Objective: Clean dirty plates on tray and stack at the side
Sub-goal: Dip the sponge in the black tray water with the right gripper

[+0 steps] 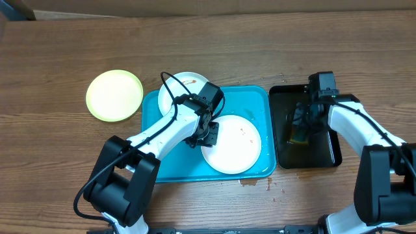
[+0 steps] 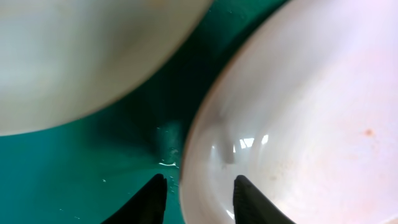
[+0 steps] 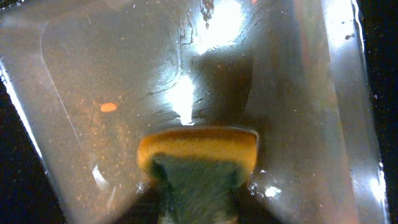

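Observation:
A white plate [image 1: 233,144] with small brown specks lies in the turquoise tray [image 1: 260,104]. My left gripper [image 1: 207,133] is at its left rim. In the left wrist view the gripper [image 2: 200,179] stands open, one finger over the tray and the other inside the plate [image 2: 298,124], so the jaws straddle the rim. A second white plate [image 1: 185,88] with a brown smear rests over the tray's upper left corner. A pale yellow-green plate [image 1: 114,95] sits on the table to the left. My right gripper [image 1: 302,123] is shut on a yellow and green sponge [image 3: 198,146].
A black tray [image 1: 328,149] right of the turquoise one holds murky water, and the sponge dips into it [image 3: 124,81]. Brown drips [image 1: 250,182] mark the table by the turquoise tray's front right corner. The left arm reaches across the tray's left half.

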